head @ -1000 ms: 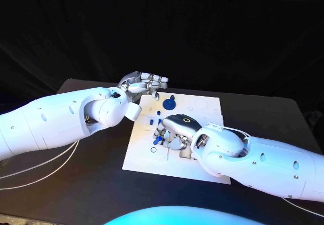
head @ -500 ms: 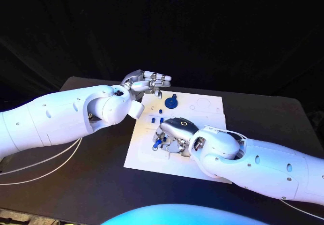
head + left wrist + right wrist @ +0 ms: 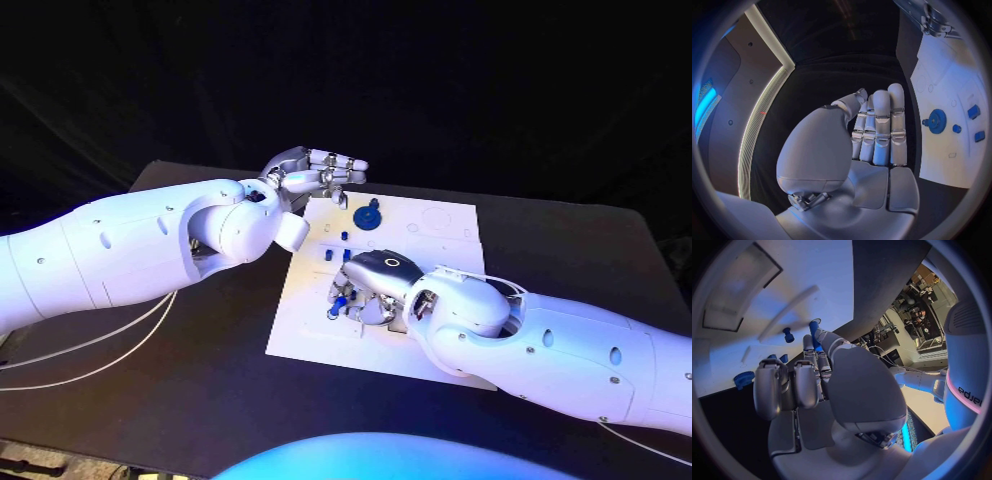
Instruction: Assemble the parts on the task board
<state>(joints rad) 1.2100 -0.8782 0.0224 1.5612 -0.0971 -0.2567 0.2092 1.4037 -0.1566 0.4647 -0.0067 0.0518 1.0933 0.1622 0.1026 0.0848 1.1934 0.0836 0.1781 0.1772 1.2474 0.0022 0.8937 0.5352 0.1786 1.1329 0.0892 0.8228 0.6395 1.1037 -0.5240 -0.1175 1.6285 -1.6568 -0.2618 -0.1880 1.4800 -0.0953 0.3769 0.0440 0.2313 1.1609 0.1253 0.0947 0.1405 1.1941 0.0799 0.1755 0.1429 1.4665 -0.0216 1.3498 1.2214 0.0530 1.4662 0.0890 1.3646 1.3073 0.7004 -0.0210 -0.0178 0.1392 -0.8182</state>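
The task board (image 3: 433, 225) lies flat in the middle of the black table (image 3: 188, 370), a white plate w/ faint outlines and recesses on it. Near its far edge sits a blue gear (image 3: 368, 214) — round, toothed, w/ a small knob at one side; in the left wrist view the same gear (image 3: 937, 120) shows beside two small blue blocks (image 3: 974, 111) and a small blue round piece (image 3: 956, 128). Two short blue pegs (image 3: 345, 237) stand approx. mid-board, just past the right hand.

The right hand (image 3: 372, 283) is low over the board's near-left part, fingers curled over the surface. In the right wrist view a blue part (image 3: 815, 329) sits at its fingertips (image 3: 808, 342), pinched against the thumb — held, as far as the view lets me judge; another blue peg (image 3: 787, 334) stands on the board just beyond, apart from the fingers. A bit of blue (image 3: 338, 300) shows under the hand in the head view too.

The left hand (image 3: 315, 172) is off the board's far-left corner, above the table. Its fingers (image 3: 879, 125) lie straight and close together, thumb folded across in front of them, nothing in the hand. It touches neither the board nor the gear.

White cables (image 3: 101, 345) run over the table under the left arm.
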